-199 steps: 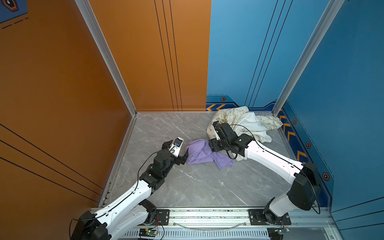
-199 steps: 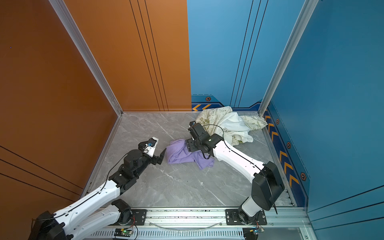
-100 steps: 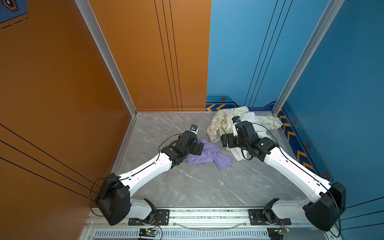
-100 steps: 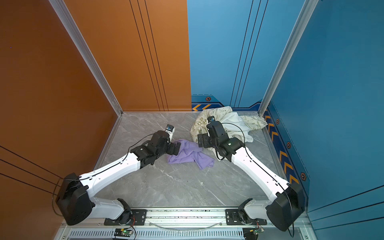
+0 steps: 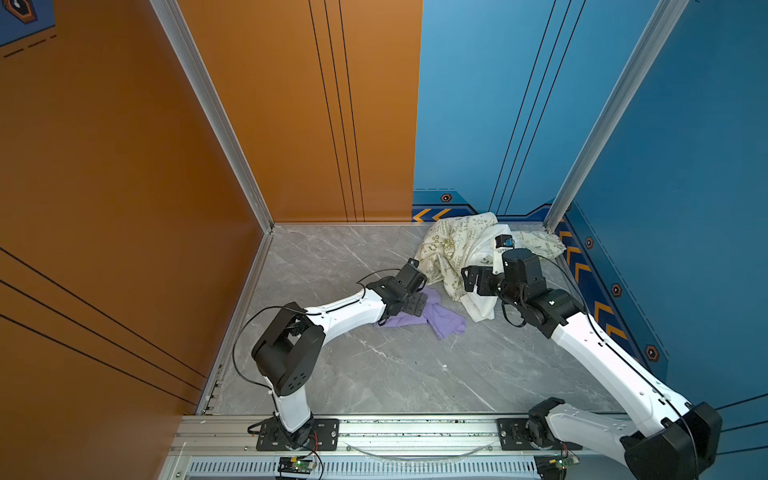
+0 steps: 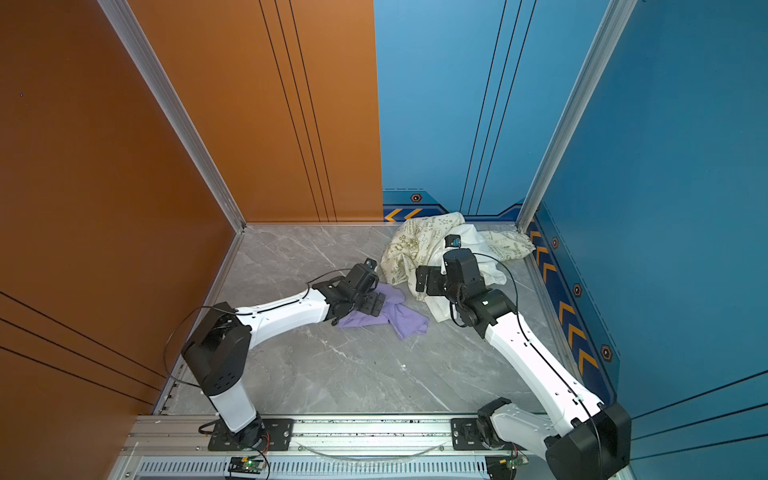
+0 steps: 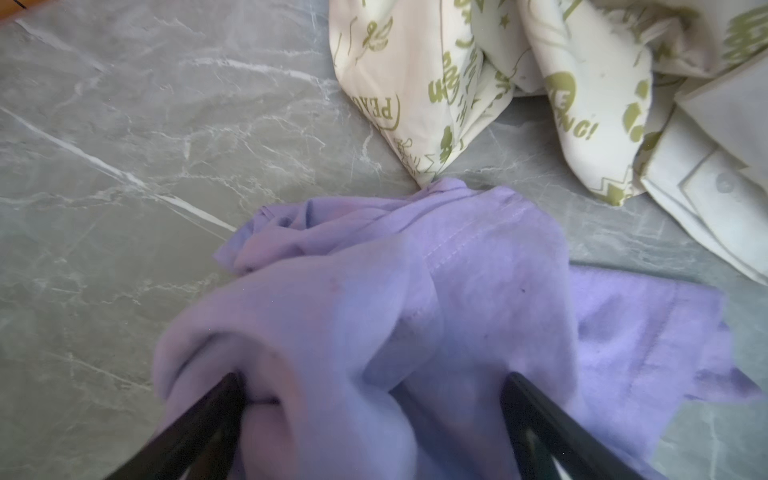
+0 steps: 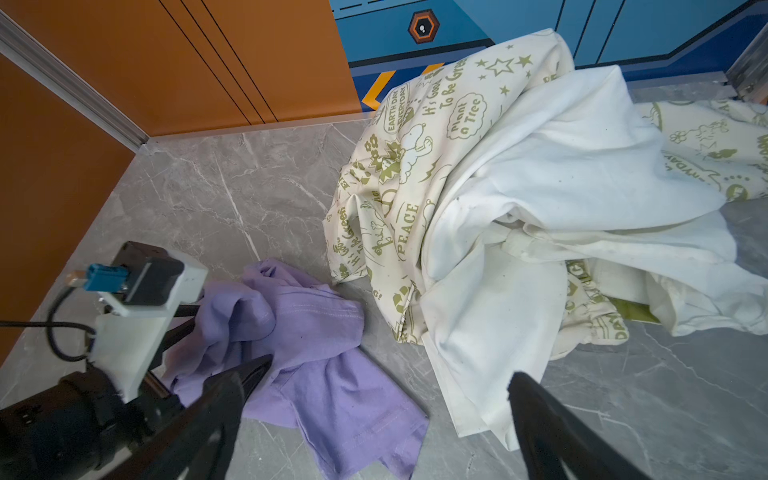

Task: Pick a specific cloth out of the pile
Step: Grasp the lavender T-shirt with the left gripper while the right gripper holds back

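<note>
As it lies crumpled, the cloth [image 5: 442, 322] runs left-right beside the pile [image 5: 453, 249].

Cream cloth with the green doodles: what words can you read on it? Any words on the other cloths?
"Plant a Tree": on the cream cloth.
"It's Good To be Green": same cloth.
"EARTH DAY EVERYDAY": same cloth.
"PEACE": same cloth.
Other green print: too crumpled to read.
Purple cloth, white cloth: no words showing.
</note>
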`<state>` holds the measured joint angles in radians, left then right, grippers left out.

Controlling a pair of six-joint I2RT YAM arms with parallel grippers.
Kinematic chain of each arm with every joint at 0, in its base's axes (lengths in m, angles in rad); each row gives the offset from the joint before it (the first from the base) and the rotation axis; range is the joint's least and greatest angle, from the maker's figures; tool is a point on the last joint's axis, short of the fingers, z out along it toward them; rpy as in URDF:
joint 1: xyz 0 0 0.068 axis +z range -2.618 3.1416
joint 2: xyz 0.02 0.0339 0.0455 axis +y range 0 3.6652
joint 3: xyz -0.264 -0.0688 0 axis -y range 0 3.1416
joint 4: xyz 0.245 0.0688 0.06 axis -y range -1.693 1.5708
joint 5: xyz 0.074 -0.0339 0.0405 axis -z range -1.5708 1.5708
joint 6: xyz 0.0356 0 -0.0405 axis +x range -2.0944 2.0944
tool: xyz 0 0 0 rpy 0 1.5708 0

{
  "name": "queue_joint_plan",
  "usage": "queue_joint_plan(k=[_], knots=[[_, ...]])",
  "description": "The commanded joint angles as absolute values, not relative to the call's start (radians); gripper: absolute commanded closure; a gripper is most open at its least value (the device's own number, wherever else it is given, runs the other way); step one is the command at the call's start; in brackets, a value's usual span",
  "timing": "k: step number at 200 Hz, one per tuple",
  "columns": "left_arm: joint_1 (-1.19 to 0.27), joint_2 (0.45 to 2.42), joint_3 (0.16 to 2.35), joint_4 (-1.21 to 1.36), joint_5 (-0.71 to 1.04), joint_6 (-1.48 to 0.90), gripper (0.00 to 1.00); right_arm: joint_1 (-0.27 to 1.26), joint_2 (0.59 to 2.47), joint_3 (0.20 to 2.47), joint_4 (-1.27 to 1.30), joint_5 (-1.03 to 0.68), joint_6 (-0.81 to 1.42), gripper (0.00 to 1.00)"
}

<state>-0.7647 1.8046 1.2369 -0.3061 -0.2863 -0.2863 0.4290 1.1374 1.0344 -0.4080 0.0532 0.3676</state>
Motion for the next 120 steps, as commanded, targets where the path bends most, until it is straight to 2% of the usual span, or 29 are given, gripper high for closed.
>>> queue_joint_plan(k=[1, 35, 60, 64, 74, 120], knots=[[-0.776, 1.864, 1.286, -0.37, -0.26, -0.329, 0.02, 0.416, 1.112, 1.015, -0.388, 0.028, 0.383, 0.0], [-0.775, 1.949, 1.35, -0.447, -0.246, -0.367, 0.01, 0.401, 1.111, 1.0, -0.387, 0.019, 0.393, 0.0], [-0.754, 1.994, 1.369, -0.467, -0.212, -0.416, 0.12, 0.393, 1.109, 0.988, -0.377, 0.003, 0.411, 0.0], [-0.749, 2.0, 1.371, -0.472, -0.202, -0.426, 0.18, 0.392, 1.111, 0.987, -0.376, 0.002, 0.413, 0.0], [-0.734, 2.017, 1.38, -0.488, -0.18, -0.451, 0.24, 0.39, 1.111, 0.985, -0.376, 0.002, 0.413, 0.0], [-0.684, 2.022, 1.354, -0.494, -0.148, -0.519, 0.64, 0.371, 1.096, 0.974, -0.376, -0.004, 0.41, 0.0]])
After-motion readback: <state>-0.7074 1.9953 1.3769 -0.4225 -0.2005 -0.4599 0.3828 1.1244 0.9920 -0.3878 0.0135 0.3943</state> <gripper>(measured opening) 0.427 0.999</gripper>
